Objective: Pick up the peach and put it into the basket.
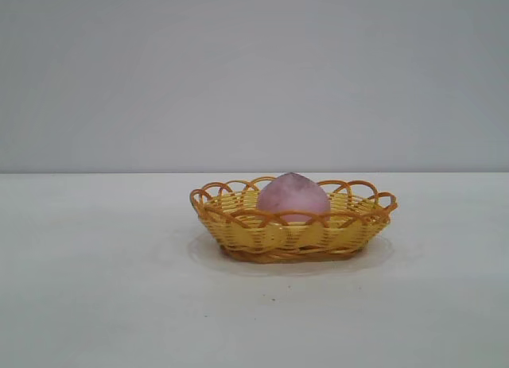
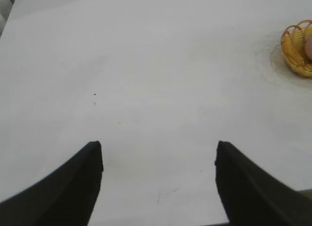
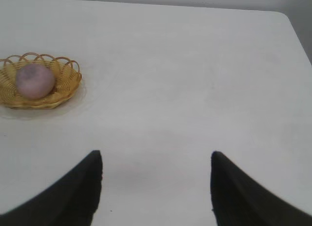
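Observation:
The pink-mauve peach [image 1: 293, 197] lies inside the yellow wicker basket [image 1: 238, 229] with the orange looped rim, at the middle of the white table. The right wrist view shows the same peach [image 3: 34, 80] in the basket [image 3: 66, 87], well away from my right gripper [image 3: 156, 160], which is open over bare table. My left gripper [image 2: 159, 150] is open too, with nothing between its fingers; only an edge of the basket [image 2: 294, 52] shows far off in its view. Neither arm appears in the exterior view.
The white table [image 1: 95, 288] runs flat around the basket, with a plain grey wall [image 1: 254, 74] behind it. A rounded table corner [image 3: 287, 18] shows in the right wrist view, and the table's near edge [image 2: 273, 222] shows by the left gripper.

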Available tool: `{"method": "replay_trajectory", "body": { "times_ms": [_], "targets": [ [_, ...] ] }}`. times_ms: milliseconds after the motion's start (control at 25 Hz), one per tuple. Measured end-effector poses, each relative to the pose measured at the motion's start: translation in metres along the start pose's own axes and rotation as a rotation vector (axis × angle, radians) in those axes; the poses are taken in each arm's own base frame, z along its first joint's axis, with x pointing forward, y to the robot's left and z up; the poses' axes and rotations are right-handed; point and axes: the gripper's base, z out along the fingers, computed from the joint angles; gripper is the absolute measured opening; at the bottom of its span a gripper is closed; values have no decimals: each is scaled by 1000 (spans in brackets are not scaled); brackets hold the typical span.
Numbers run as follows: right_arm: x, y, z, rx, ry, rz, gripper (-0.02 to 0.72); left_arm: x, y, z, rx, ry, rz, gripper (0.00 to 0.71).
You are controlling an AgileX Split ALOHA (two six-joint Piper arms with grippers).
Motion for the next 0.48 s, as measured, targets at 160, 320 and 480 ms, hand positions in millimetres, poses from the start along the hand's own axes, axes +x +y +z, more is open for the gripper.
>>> {"method": "replay_trajectory", "body": {
  "times_ms": [160, 320, 480],
  "targets": [
    [0, 0, 0, 0, 0, 0, 454, 0, 0, 0, 0, 0, 0, 472],
    [0, 0, 0, 0, 0, 0, 454, 0, 0, 0, 2, 0, 1, 472],
    [0, 0, 0, -2, 0, -1, 454, 0, 0, 0, 22, -1, 13, 472]
  ]
}}
